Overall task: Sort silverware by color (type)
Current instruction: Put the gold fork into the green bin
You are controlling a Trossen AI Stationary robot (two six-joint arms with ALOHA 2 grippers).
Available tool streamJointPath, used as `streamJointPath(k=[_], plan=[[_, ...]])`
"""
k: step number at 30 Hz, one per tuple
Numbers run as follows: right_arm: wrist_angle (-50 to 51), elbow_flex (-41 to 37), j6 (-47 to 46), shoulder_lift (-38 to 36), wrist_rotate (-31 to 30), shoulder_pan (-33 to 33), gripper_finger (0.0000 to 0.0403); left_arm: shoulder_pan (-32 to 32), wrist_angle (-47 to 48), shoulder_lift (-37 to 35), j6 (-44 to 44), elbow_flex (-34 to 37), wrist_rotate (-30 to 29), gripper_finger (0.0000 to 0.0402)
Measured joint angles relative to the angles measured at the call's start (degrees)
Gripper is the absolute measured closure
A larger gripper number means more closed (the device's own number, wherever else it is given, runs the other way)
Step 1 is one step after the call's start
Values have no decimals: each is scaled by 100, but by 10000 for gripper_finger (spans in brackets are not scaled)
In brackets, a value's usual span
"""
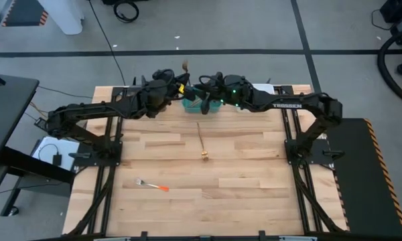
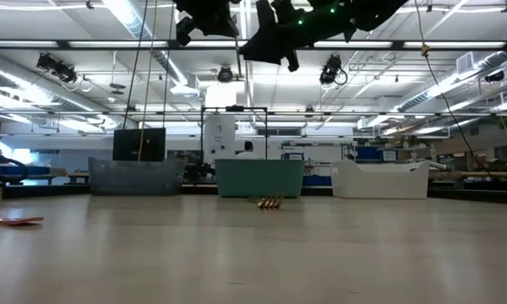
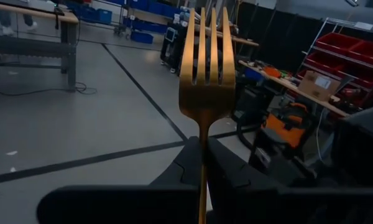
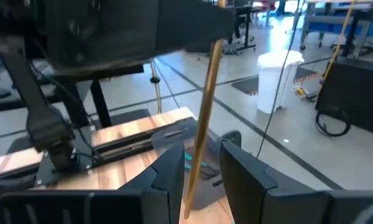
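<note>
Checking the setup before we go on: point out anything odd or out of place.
One thing: the left gripper holds a gold fork upright in the air, tines up, while the open right gripper straddles its handle. Another gold fork and an orange-handled fork lie loose on the table.

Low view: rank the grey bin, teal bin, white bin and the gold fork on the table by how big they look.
1. Grey bin, teal bin and white bin: alike in apparent size, in one row at the far edge, so no ranking among them.
2. Gold fork on the table: smallest by far, though it lies nearer the camera.
</note>
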State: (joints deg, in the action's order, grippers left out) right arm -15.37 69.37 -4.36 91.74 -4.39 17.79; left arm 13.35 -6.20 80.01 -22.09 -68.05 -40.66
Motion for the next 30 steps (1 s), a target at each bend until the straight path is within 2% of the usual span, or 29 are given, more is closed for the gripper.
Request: streamJointPath(k=[11, 13, 17, 20, 25, 30], plan=[[-976, 6, -174, 454, 126, 146, 297, 6, -11, 0, -9, 0, 0, 386], [-927, 5, -161, 472, 158, 167, 312, 8, 13, 0, 26, 0, 7, 386], [-930, 5, -147, 479, 308, 221, 379, 46, 11, 0, 70, 0, -1, 385], [-926, 5, 31, 479, 377, 277, 383, 151, 11, 0, 101, 0, 258, 379], [-716, 5, 309, 479, 400, 491, 385, 409, 108, 0, 329, 0, 887, 352], [204, 5, 1008, 474, 418, 865, 385, 579, 509, -67, 523, 4, 1016, 316]])
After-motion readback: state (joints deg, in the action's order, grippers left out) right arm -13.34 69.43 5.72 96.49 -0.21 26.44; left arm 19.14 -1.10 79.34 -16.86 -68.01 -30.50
